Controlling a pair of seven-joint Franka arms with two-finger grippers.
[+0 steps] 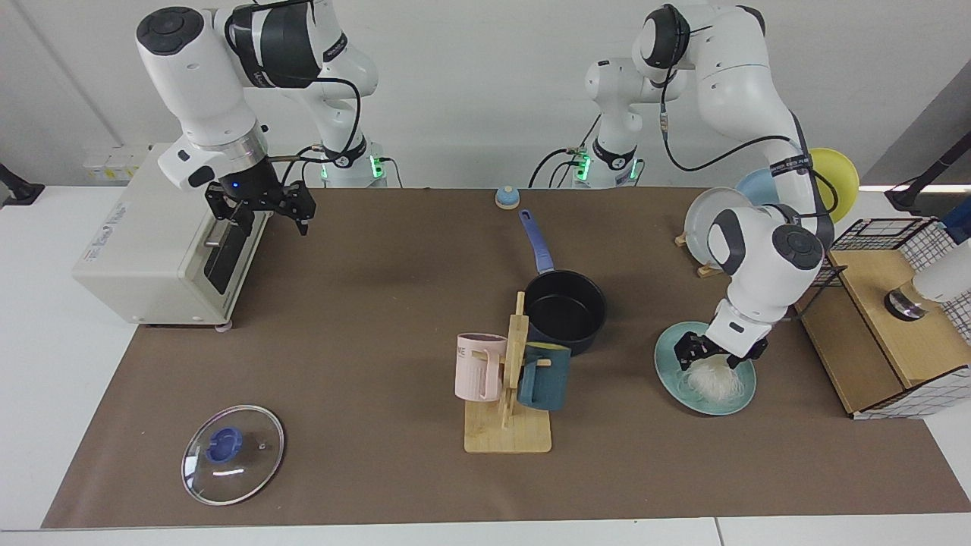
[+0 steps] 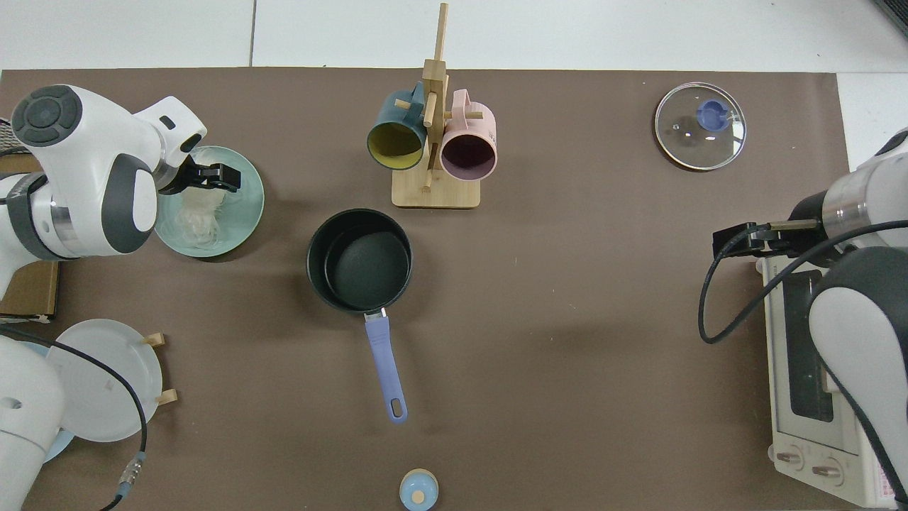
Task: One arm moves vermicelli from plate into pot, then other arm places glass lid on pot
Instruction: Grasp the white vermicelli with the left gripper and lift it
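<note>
Left gripper (image 1: 711, 355) is down on the vermicelli (image 1: 713, 379), fingers spread w/ a clear gap, one each side of the tangle's upper end. Nothing clamped yet as far as I can see; whether the tips touch the plate (image 1: 740, 400) I can't tell. From overhead, the same gripper (image 2: 211, 178) sits over the far-side part of the noodle heap (image 2: 195, 216), and the heap runs away from the fingers toward the plate's (image 2: 245, 220) nearer edge, so its long axis lies roughly along the line out from the gripper, not across it. My read: closing here catches only one end of the bundle, and the loose threads may trail or drop on the lift.

Pot (image 1: 565, 307) stands apart from the plate, toward the table's middle, black inside bare, blue handle pointing back toward the arm bases. Mug stand (image 1: 510, 387) w/ pink and teal mugs is just in front of it. Left arm is by far the nearer one to both plate and pot; carry path from plate to pot looks open.

Right gripper (image 1: 262, 205) waits up by the toaster oven (image 1: 163, 250), fingers apart, holding nothing. Glass lid (image 1: 232, 453) lies flat at the mat's near corner on that arm's side, well apart from the pot, untouched.
</note>
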